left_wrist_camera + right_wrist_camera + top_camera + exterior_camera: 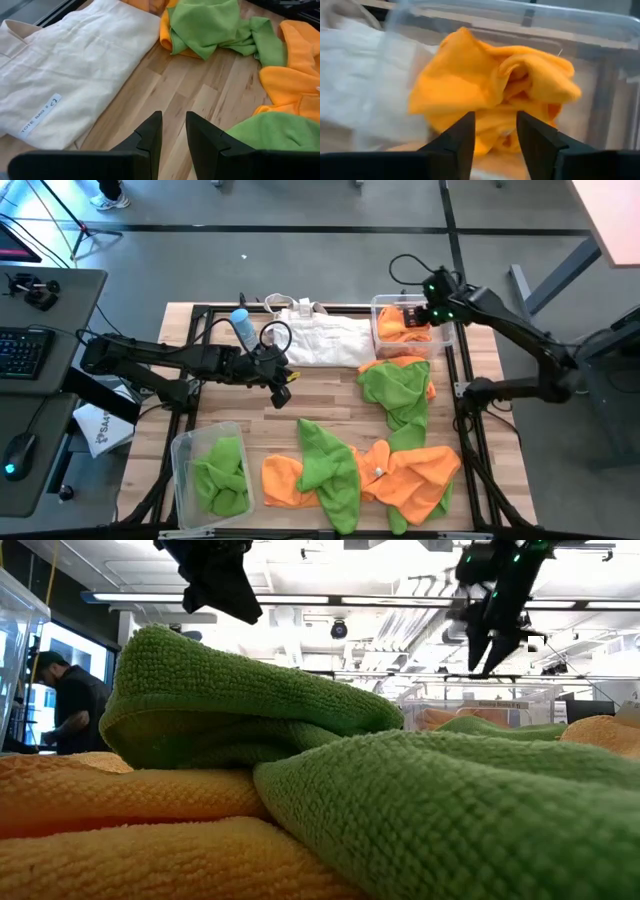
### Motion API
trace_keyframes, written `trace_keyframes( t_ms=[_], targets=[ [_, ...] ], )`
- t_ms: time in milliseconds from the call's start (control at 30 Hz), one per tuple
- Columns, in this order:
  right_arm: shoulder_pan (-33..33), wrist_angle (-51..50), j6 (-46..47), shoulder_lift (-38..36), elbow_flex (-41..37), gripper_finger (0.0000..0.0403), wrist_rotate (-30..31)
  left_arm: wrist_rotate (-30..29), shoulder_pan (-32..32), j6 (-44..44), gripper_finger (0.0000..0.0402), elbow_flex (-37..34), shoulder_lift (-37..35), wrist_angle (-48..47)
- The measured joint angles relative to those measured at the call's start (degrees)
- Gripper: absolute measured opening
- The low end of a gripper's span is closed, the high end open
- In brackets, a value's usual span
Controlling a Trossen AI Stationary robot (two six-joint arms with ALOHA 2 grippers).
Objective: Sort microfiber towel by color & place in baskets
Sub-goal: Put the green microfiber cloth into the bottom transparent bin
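Orange and green microfiber towels lie heaped along the table's near edge [400, 475], and a green one [395, 385] lies over an orange one near the far right basket. That clear basket [378, 305] holds orange towels [490, 85]. The near left basket [180, 452] holds green towels [220, 475]. My right gripper [428, 310] [495, 132] hangs open above the orange towels in the basket. My left gripper [281, 387] [173, 127] hovers over bare wood mid-table, its fingers a little apart, between the white bag and the towel heap.
A white tote bag [320, 340] lies at the table's far side, with a blue-capped bottle [243, 328] beside it. A desk with a keyboard [25, 350] stands left of the table. A person [65, 710] stands in the room beyond.
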Motion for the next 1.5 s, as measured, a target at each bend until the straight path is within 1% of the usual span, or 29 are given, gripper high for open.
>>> trace_keyframes(
  t_ms=[100,233,267,300,367,500,633,700,767,867,933,1000,1067,1167,1333,1433,1500],
  targets=[
    [2.74,-1.83,4.08,-4.18,0.0,0.0094,0.09,-0.07,0.0,-0.02,0.0074,0.0,0.0,0.01],
    [8.35,-2.95,9.56,-9.17,0.0,0.0021,0.08,0.37,-0.13,0.16,0.0074,0.0,0.0,0.02],
    [10.25,-3.12,10.61,-10.26,0.0,0.0011,0.12,1.4,-0.2,0.14,0.0074,0.0,0.0,0.04],
    [12.22,-3.26,12.0,-11.18,0.0,0.0007,0.25,2.65,-0.36,-0.03,0.0074,0.0,0.0,0.06],
    [16.71,-4.11,16.59,-12.63,0.0,0.0013,1.56,4.88,-1.17,-0.1,0.0074,0.0,0.0,0.33],
    [27.48,-7.41,25.89,-13.85,0.0,0.0003,7.66,5.64,-4.37,-1.08,0.007,1.01,0.52,0.43],
    [37.52,-6.42,32.94,-13.61,0.0,0.0006,12.13,6.43,-7.18,-0.4,0.0045,4.53,2.67,0.01],
    [41.16,-6.36,35.07,-13.61,0.0,0.0002,13.78,6.5,-8.36,1.53,0.003,6.47,4.56,0.0],
    [44.22,-6.52,36.93,-13.61,0.0,0.0002,15.36,7.81,-9.16,3.92,0.0017,8.57,6.64,0.01],
    [47.97,-7.57,39.53,-13.61,0.0,0.0001,17.04,11.89,-10.11,6.75,0.0004,11.41,9.71,0.05],
    [50.16,-8.06,40.48,-13.61,0.0,0.0001,18.4,15.08,-10.48,8.13,0.0001,12.81,11.73,0.22],
    [51.88,-8.05,40.73,-13.61,0.0,0.0001,19.42,17.01,-10.88,9.62,0.0001,13.52,13.65,0.55],
    [53.16,-8.09,40.71,-13.61,0.0,0.0001,19.9,17.3,-11.15,10.53,0.0005,13.6,15.45,2.08],
    [54.69,-8.47,40.34,-13.54,0.0,0.0,20.02,17.42,-11.11,11.39,0.0021,13.62,18.33,3.64],
    [57.46,-10.05,40.26,-12.63,0.02,0.0,19.47,17.4,-10.93,12.49,0.0075,13.63,23.49,5.12],
    [58.95,-11.21,39.69,-11.57,0.02,0.0,19.37,15.17,-10.95,16.66,0.0106,13.63,26.88,8.92],
    [59.56,-11.35,38.7,-10.93,0.02,0.0,19.37,14.85,-11.04,21.79,0.0118,13.62,29.23,11.8]
  ],
)
